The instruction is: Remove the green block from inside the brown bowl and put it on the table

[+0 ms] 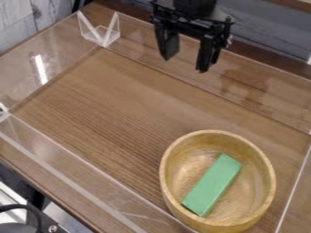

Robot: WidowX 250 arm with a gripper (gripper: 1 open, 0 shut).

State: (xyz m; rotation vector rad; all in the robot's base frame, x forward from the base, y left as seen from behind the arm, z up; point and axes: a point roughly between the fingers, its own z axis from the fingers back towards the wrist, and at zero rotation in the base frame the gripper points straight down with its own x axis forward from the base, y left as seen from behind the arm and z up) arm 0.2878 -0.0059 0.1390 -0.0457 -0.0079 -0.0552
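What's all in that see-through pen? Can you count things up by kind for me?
Green block: 1, lying inside the bowl
Brown wooden bowl: 1
Robot gripper: 1, jaws open, holding nothing
Total: 3

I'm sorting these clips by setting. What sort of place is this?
Most likely a robot lab test bench, not a home kitchen: a wood-grain table fenced by low clear plastic walls, a gripper hanging over it with jaws open, and only a brown bowl holding a green block.
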